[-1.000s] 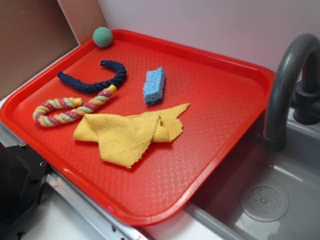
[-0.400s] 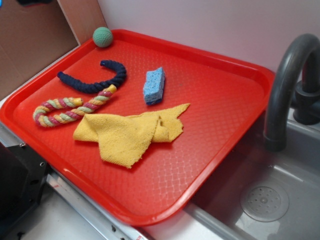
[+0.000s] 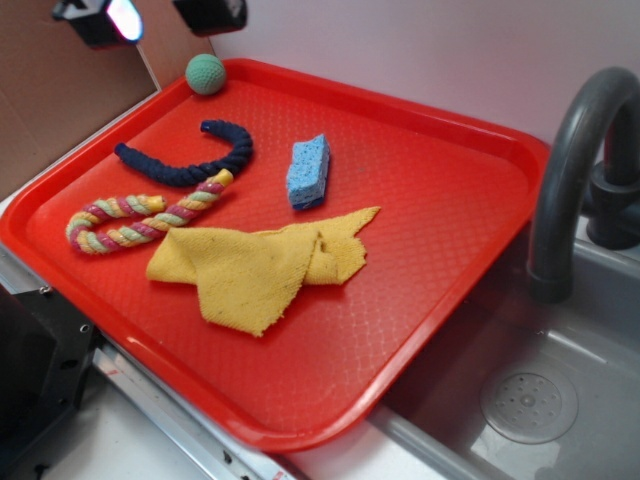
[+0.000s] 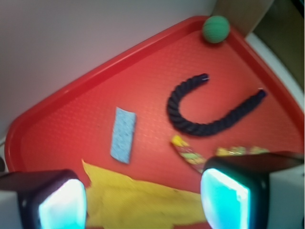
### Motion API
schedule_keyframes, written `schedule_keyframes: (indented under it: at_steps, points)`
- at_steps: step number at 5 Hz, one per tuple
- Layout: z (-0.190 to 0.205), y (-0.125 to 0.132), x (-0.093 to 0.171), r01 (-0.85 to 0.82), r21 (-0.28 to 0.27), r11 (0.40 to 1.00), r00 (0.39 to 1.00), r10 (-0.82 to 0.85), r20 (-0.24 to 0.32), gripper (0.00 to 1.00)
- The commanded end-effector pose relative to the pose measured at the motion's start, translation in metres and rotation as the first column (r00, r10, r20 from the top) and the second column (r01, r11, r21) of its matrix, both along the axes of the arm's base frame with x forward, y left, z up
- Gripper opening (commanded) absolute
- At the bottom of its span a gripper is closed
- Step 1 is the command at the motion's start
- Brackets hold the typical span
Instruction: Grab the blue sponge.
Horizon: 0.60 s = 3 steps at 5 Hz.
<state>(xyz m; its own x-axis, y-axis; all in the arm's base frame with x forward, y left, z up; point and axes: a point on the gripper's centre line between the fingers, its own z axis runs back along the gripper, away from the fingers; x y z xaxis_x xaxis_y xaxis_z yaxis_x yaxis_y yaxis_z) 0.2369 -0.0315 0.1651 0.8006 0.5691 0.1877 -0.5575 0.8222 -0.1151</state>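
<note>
The blue sponge [image 3: 308,172] lies on the red tray [image 3: 440,230], right of the tray's middle; it also shows in the wrist view [image 4: 123,134], left of centre. My gripper [image 3: 150,15] enters at the exterior view's top left, high above the tray's far-left corner. Its two fingers stand wide apart with nothing between them. In the wrist view the gripper [image 4: 143,200] is open, its glowing pads [image 4: 224,200] at the bottom, well short of the sponge, with yellow cloth below.
A yellow cloth [image 3: 255,265] lies in front of the sponge. A dark navy rope [image 3: 195,160], a multicoloured rope [image 3: 135,218] and a teal-green ball [image 3: 205,73] lie at the tray's left and back. A grey tap [image 3: 575,170] and sink [image 3: 530,400] stand to the right.
My gripper has come into the exterior view at the top left; a second ago it was out of sight. The sponge and other things have not moved.
</note>
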Motion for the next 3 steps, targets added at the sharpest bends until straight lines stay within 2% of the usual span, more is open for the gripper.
schedule_keyframes:
  at_steps: [1,2,3]
  points:
    - [-0.071,-0.009,0.033,0.036,0.009,0.999,0.994,-0.034,-0.1,1.0]
    - [-0.091,-0.007,0.037,0.04,0.007,0.999,0.991,-0.039,-0.128,1.0]
    - [-0.109,-0.011,0.039,0.061,0.029,0.998,0.985,-0.056,-0.164,1.0]
